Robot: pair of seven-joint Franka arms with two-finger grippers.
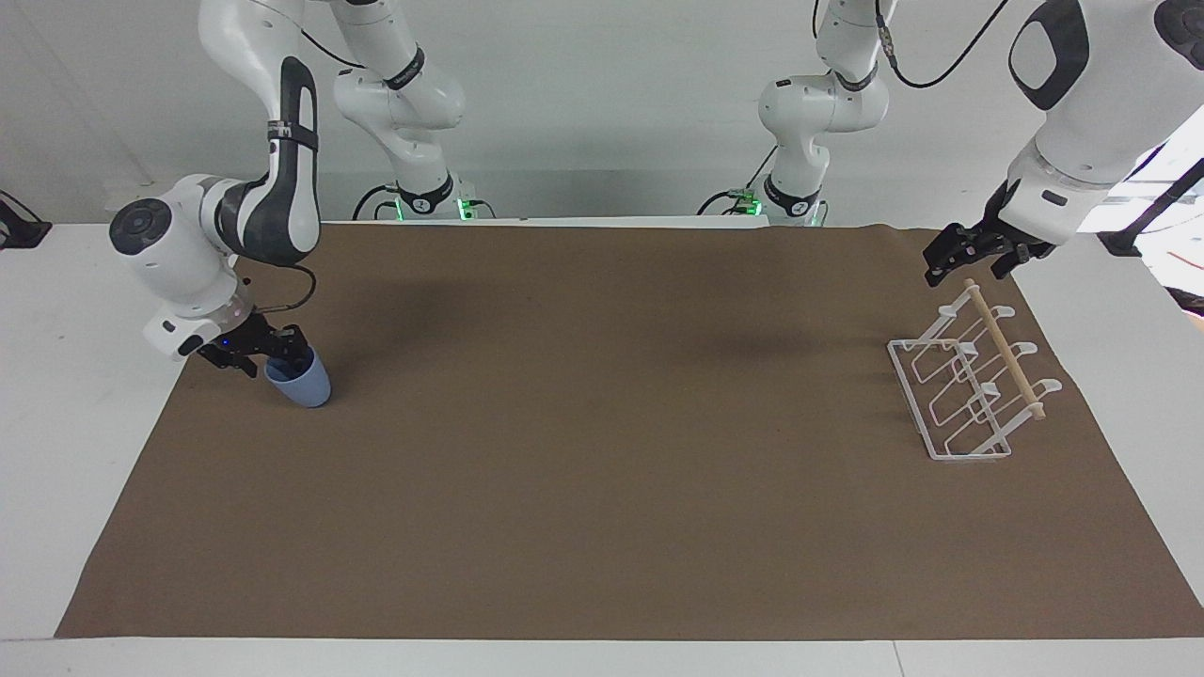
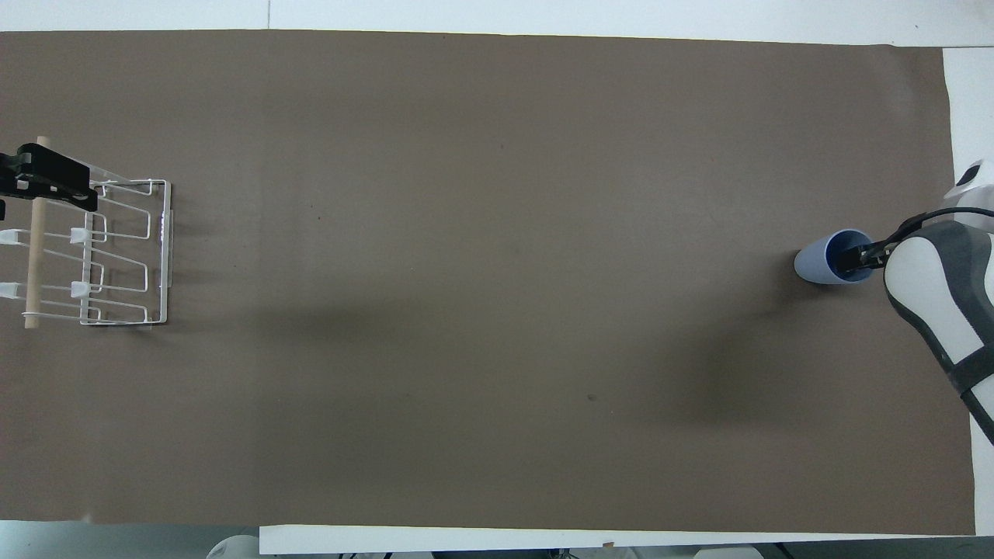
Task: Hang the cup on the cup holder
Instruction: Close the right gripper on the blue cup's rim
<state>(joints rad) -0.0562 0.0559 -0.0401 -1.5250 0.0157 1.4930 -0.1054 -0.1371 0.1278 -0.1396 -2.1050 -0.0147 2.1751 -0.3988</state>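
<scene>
The cup [image 1: 300,383] stands upright on the brown mat at the right arm's end of the counter [image 1: 56,423], its mouth facing up toward the right hand [image 1: 273,355]. That hand is down at the rim, with one finger reaching inside the mouth in the overhead view and the rest of it outside the wall. It looks like a pinch on the rim, but I cannot tell from here whether the fingers have actually closed on the wall.

The cup holder [image 1: 969,381] sits well apart, at the left arm's end of the counter, with its wooden dowel [image 1: 1003,348] running along the top. The left hand [image 1: 969,254] hangs well above the end of that dowel nearer the robots. It stands wide open and does not touch the dowel.

My reading is that the grasp is the step in hand. To do it well, the right hand should seat deep enough on the wall that the smooth, tapering cup does not slide out, squeeze firmly before any lift, then rise straight so the base clears the mat without dragging.

The right arm's own body covers part of the hand in the overhead view, and the left hand is cut off at that view's edge. The thin white wires of the holder blur together, so I cannot count the prongs.
</scene>
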